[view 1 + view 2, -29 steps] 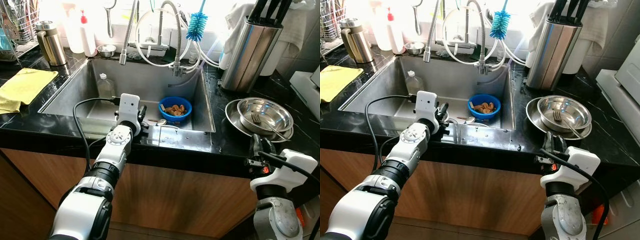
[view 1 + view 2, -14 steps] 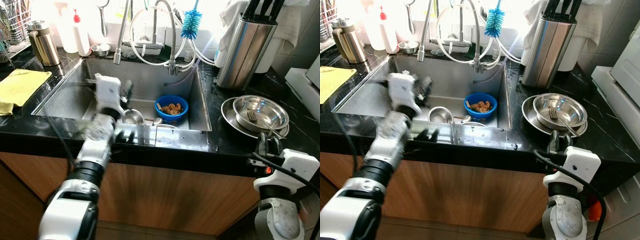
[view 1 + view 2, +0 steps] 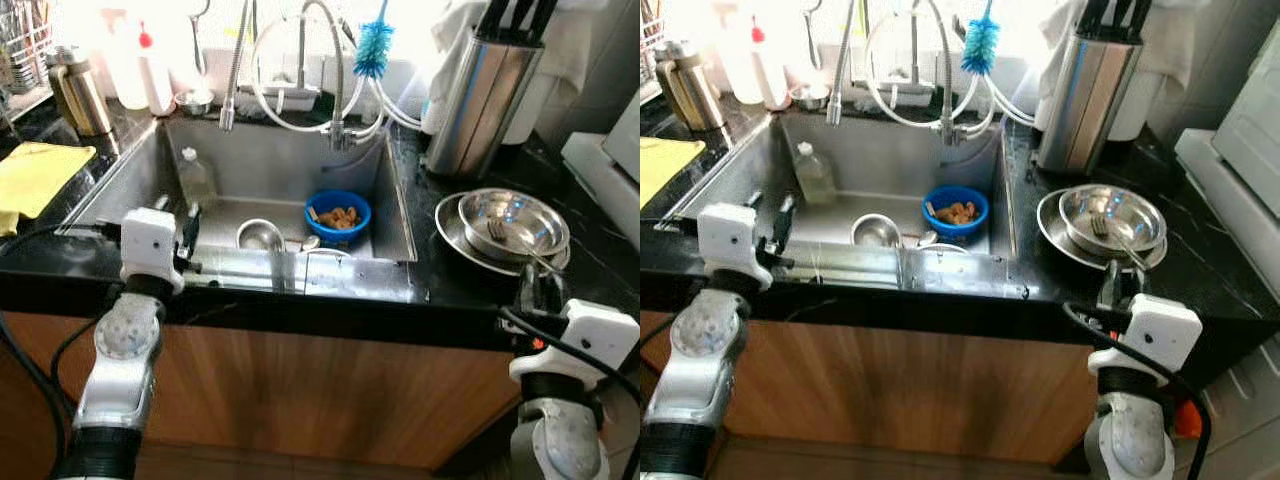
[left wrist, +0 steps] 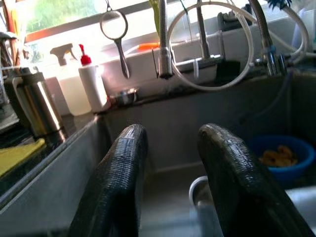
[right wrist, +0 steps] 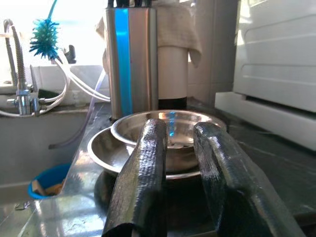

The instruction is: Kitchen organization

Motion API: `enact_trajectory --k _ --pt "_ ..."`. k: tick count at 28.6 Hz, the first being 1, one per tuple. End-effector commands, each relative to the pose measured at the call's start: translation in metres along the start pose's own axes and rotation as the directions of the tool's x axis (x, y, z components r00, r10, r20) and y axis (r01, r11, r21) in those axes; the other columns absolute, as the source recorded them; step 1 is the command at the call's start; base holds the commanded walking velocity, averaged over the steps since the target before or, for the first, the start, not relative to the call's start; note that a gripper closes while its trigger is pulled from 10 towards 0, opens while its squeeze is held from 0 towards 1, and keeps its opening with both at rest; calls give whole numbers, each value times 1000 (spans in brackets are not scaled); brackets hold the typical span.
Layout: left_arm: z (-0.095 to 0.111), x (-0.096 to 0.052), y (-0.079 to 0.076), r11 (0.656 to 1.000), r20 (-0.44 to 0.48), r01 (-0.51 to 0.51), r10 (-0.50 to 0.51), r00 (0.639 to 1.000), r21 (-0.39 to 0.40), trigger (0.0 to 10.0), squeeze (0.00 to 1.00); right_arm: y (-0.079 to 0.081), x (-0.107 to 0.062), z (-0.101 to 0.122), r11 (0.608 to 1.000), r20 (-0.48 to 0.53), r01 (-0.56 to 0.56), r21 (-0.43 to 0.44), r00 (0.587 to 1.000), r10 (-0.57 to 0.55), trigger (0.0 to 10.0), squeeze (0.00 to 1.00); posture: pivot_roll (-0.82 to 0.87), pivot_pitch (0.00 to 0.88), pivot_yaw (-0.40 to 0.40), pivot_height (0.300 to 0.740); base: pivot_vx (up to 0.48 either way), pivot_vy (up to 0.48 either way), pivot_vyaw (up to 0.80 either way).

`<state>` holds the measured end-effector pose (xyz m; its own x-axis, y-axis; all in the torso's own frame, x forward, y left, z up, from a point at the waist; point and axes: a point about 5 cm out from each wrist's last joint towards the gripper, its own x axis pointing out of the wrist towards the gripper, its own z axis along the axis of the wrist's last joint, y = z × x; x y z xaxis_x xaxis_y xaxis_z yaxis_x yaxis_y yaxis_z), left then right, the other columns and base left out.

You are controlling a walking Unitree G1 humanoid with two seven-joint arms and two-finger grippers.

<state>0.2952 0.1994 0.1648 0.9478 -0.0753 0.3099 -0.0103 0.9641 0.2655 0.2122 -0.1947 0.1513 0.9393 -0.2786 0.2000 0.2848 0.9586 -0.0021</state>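
Left gripper [image 3: 178, 232] poised over the sink's [image 3: 398, 215] near-left rim, fingers apart, empty. Inside the basin — a small steel bowl [image 3: 260, 236], blue bowl [image 3: 338, 214] holding what looks like food scraps. Right gripper [image 3: 538, 290] low before the stacked steel bowls [image 3: 515, 222] — fingers parted, gripping nothing.

Left arm up, forearm near vertical, wrist at the front edge of the counter [image 3: 300, 300]. Left tool [image 3: 176, 222] points forward, fingers [image 4: 118, 173] parted with a narrow gap, nothing between them. Right arm raised at the right side, right tool [image 3: 538, 290] pointing forward over the counter edge, fingers [image 5: 143, 168] slightly apart, empty.
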Motion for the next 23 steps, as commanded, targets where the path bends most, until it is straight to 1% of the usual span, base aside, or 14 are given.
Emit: enact_trajectory --k 1,2,4,5,8,10,23 --pt "5 -1 -5 1000 7 -6 6 1000 -3 10000 0 -4 0 -1 1000 3 23 -8 1000 -23 10000 0 91 26 -33 740 0 0 0" --pt "5 -1 -5 1000 7 -6 6 1000 -3 10000 0 -4 0 -1 1000 3 23 -8 1000 -23 10000 0 91 26 -33 740 0 0 0" --pt "2 -5 -12 1000 -14 1 -1 1000 -18 10000 0 -6 0 -2 1000 1 29 -11 1000 -29 10000 0 83 18 -30 740 0 0 0" --pt "2 -5 -13 1000 -16 2 -2 1000 -21 10000 0 -6 1 -2 1000 2 29 -12 1000 -29 10000 0 83 18 -30 740 0 0 0" --pt "3 -4 -18 1000 -19 2 -3 1000 -27 10000 0 -6 1 -1 999 6 31 -15 1000 -31 10000 0 79 11 -27 740 0 0 0" --pt "4 0 -23 999 -20 1 -2 1000 -38 10000 0 -8 2 -1 999 9 39 -19 999 -39 10000 0 79 10 -27 740 0 0 0" --pt "6 -1 -24 999 -30 -5 4 1000 -36 10000 0 -9 2 -2 999 11 40 -18 999 -40 10000 0 79 10 -27 740 0 0 0"
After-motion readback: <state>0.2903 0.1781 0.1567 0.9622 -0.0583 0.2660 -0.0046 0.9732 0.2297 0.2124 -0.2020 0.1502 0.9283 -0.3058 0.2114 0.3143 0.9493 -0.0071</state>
